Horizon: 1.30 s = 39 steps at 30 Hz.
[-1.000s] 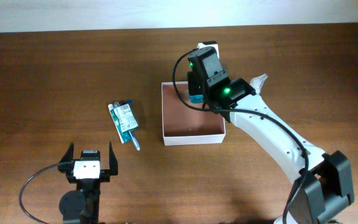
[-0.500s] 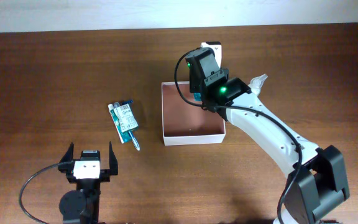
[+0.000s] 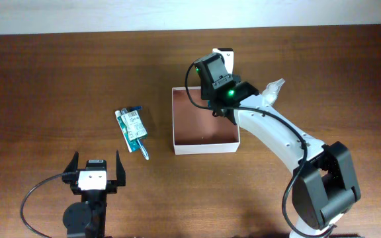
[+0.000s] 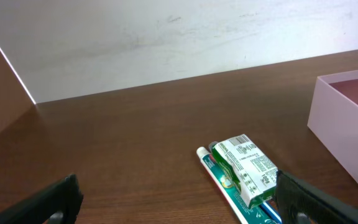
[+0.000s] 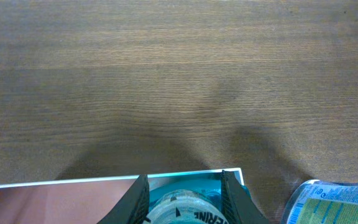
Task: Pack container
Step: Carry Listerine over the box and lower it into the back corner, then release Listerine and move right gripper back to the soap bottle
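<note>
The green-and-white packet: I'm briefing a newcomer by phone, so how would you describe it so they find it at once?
Find the square white-walled container with the reddish floor, mid-table. To its left, apart from its wall, three things lie stacked on the brown table. The packet is the short, blocky upper one with a printed white label, lying on a longer, thin teal item.

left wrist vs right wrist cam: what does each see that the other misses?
Left wrist only: a teal toothpaste tube with a green-white box, and the pale wall behind. Right wrist only: the right hand closed on the teal bottle, plus a green-labelled pack at lower right. Both: part of the container and the wooden table.
</note>
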Available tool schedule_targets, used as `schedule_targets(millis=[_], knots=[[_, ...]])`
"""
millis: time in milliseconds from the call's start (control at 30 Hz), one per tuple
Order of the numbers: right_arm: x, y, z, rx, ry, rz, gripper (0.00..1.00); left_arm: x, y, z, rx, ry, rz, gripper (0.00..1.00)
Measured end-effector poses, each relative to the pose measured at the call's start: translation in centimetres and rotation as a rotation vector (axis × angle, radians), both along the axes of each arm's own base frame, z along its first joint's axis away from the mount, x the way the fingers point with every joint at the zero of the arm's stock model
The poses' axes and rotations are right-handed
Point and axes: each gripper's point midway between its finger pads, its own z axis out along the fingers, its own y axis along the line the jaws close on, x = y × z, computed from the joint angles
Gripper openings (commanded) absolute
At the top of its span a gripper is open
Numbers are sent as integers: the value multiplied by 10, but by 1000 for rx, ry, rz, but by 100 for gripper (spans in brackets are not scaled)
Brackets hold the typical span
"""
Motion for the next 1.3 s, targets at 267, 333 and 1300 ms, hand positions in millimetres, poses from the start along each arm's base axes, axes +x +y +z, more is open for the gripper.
schedule_targets(millis=[267, 333, 1300], knots=[[2, -2, 0, 2, -2, -7, 25, 0, 0, 0, 0, 0, 0, 99], [3, -2, 0, 2, -5, -9, 24, 0, 0, 0, 0, 0, 0, 99], [13, 4, 8, 31, -39, -21, 81, 0, 0, 0, 0, 0, 0, 99]])
